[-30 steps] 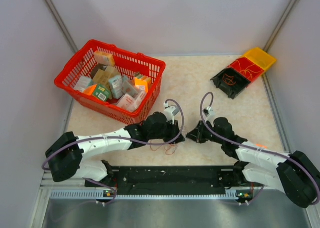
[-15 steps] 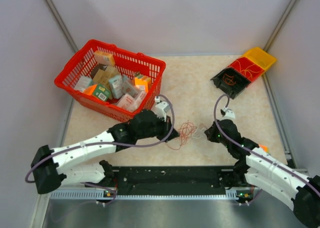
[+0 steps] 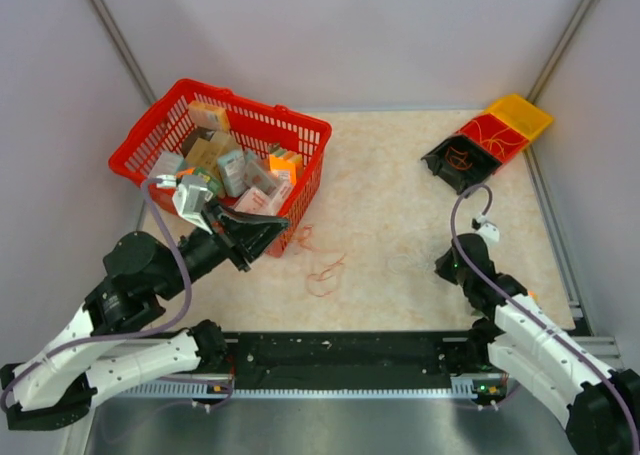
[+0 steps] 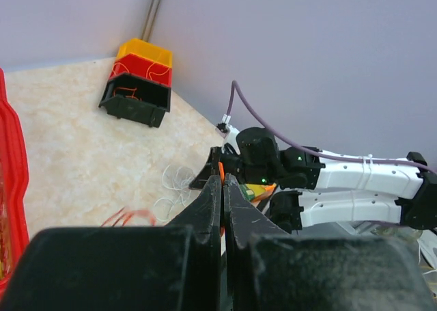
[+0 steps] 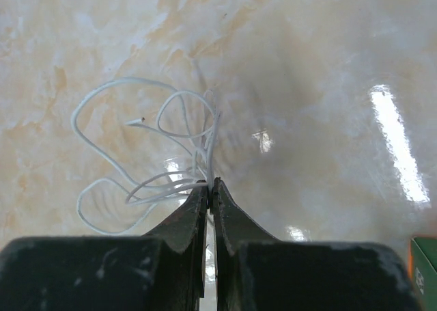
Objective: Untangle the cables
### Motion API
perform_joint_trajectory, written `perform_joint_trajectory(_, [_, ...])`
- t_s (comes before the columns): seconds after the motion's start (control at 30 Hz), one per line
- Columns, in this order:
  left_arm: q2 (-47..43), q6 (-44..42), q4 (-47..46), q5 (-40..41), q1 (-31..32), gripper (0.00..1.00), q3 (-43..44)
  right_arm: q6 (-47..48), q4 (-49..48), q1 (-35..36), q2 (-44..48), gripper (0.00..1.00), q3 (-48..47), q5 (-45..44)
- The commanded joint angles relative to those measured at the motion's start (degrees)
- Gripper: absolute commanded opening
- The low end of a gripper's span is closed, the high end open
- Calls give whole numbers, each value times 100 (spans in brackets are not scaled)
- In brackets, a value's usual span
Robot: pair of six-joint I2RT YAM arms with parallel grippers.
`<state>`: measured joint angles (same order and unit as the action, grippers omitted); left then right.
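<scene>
Cream, marbled tabletop stretched between pale walls, with a red basket of small boxes at the far left and a row of black, red and yellow bins at the far right corner. The cables lay in two parts across the middle. The red-orange strands sprawled flat on the table, a smaller wisp of them closer to the basket, just in front of my left claw. That claw hung raised off the surface beside the basket's near wall, held roughly level, its jaws pressed together. From the left wrist I saw the tips meeting with a sliver of orange right at them, but I could not tell whether it was a strand pinched there or something behind. The red-orange strands showed low and to the left of those tips in that view. The whitish loops lay apart from the red ones, to the right, just beside my right claw, which sat low on the table. Its jaws were clenched on them: from the right wrist the tips were closed on the whitish loops, which fanned out to the left over the glossy surface.
</scene>
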<state>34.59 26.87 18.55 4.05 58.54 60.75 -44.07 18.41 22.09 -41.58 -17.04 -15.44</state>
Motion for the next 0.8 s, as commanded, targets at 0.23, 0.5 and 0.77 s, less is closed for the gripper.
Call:
perform_joint_trajectory(0.23, [389,-376,-263,-561,8,0,798,1180,-715,-477,-69,42,-256,2109])
perform_joint_trajectory(0.5, [971,133,-948,-811,8,0,394,2069,-1244,495,316,87,-651,4199])
perform_joint_trajectory(0.77, [1348,696,-1160,-230,8,0,148,1474,-3446,1816,748,93,-170,4242])
